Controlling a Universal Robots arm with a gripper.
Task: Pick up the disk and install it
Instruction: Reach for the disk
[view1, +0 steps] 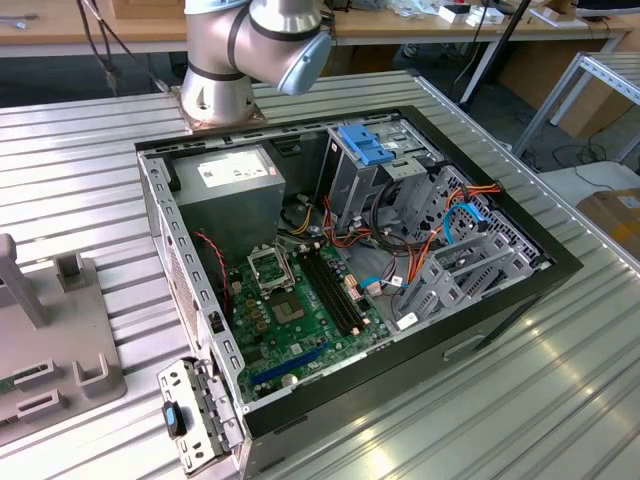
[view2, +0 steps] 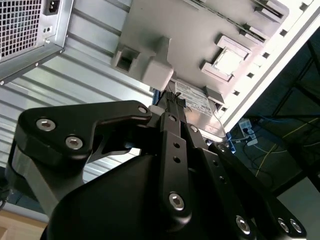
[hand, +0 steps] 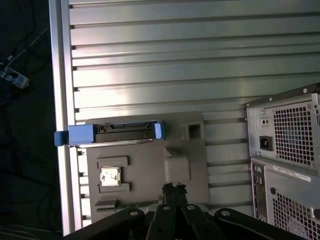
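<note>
Disk (hand: 120, 134) stands on edge in the grey fixture (hand: 190, 150) at the worktop's (hand: 150, 50) edge, dark floor beyond it, its body half hidden behind the closed, empty gripper (view2: 173, 98) in the second wrist view.

The disk (hand: 107, 134) sits on the holder plate (hand: 145, 170), which lies on the table (hand: 175, 50) beside the computer case (hand: 287, 165).

Bright even light; glare bands on ribbed table (view1: 520, 400); soft shadows.
</note>
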